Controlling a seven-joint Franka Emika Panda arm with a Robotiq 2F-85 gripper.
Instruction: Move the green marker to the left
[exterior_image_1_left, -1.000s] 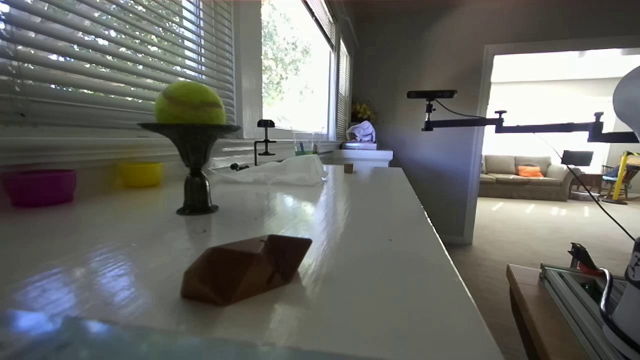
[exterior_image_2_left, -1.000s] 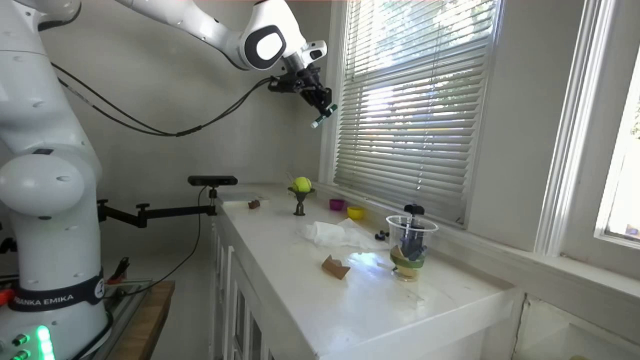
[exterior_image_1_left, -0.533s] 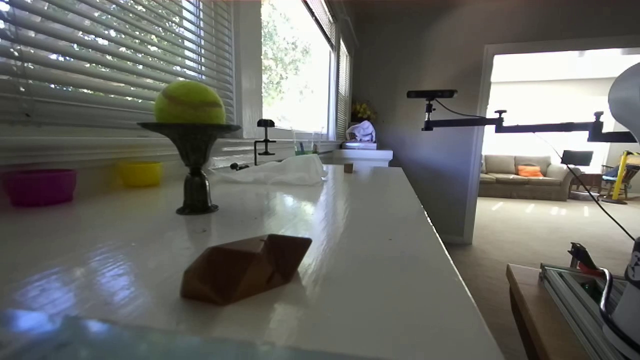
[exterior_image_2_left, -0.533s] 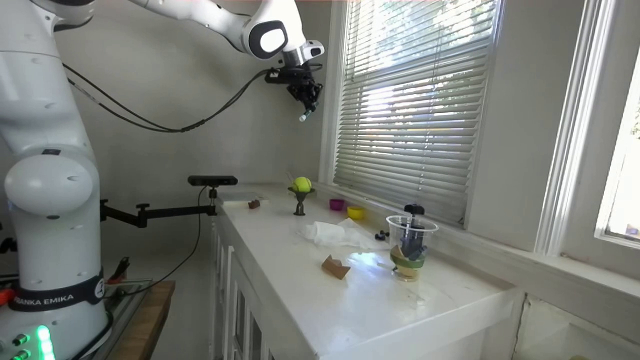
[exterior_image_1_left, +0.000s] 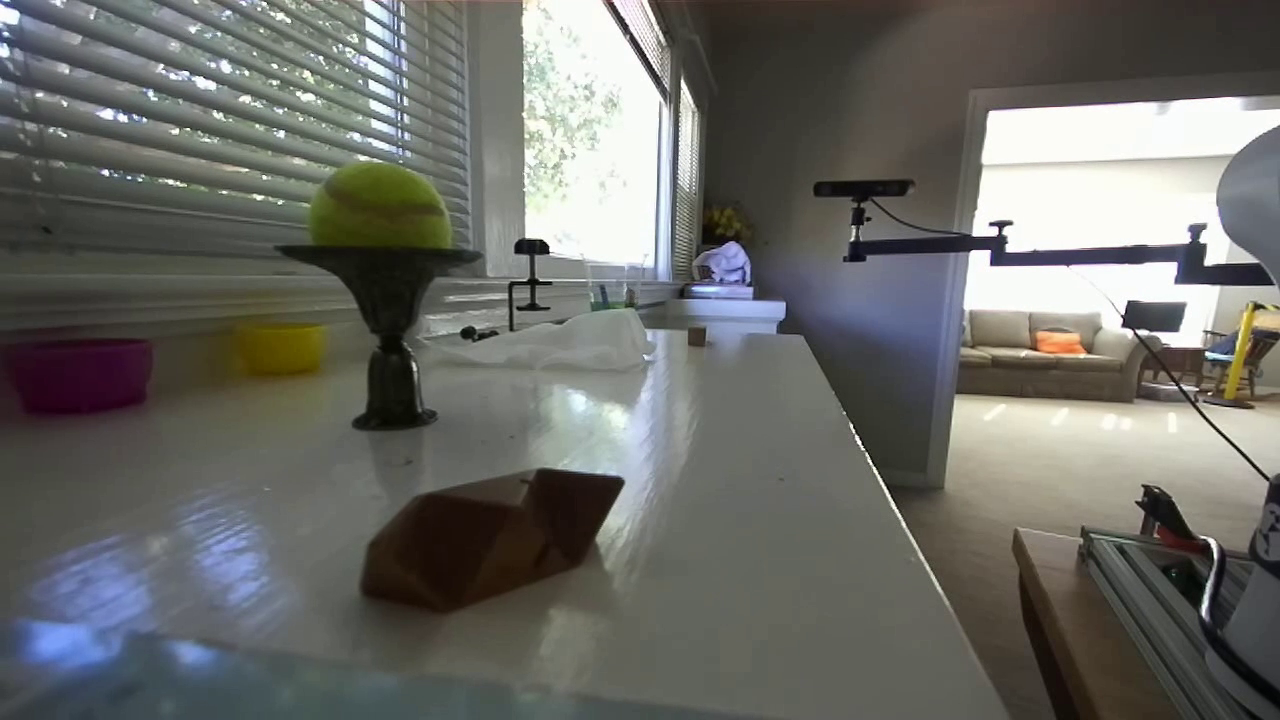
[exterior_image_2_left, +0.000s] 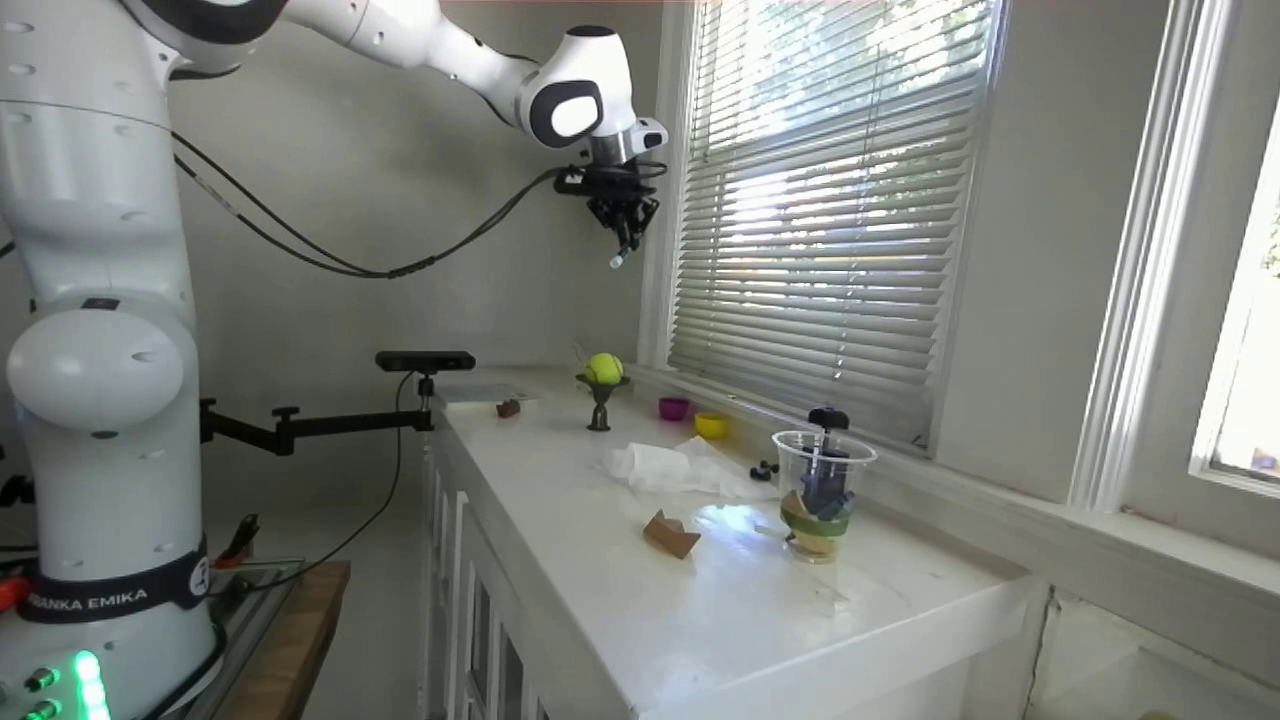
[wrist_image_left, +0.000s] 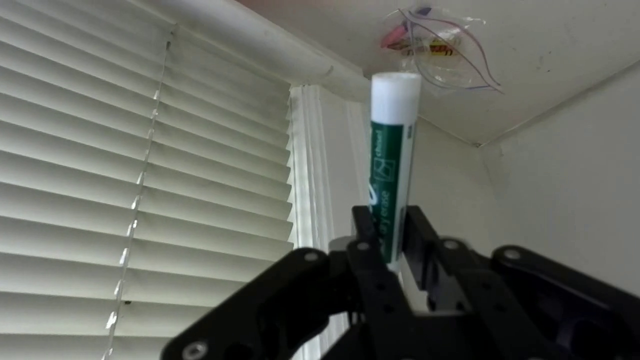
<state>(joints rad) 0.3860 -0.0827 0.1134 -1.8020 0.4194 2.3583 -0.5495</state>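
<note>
The green marker has a white end and a green label in the wrist view. My gripper is shut on it, one black finger on each side. The marker's lower end is partly hidden by the fingers. In an exterior view, my gripper points down at a slant, high above the far part of the white counter and close to the window. The marker's white end sticks out below the fingertips, well clear of anything. The gripper and marker are out of view in the remaining exterior view.
On the counter stand a tennis ball on a dark stand, purple and yellow cups, white paper, a brown piece and a clear cup. A plastic bag shows in the wrist view. Blinds hang nearby.
The gripper has turned but still slants, so the held marker shows mostly its white end in the exterior view. It shifted slightly left, then right and lower. Counter objects are unmoved.
</note>
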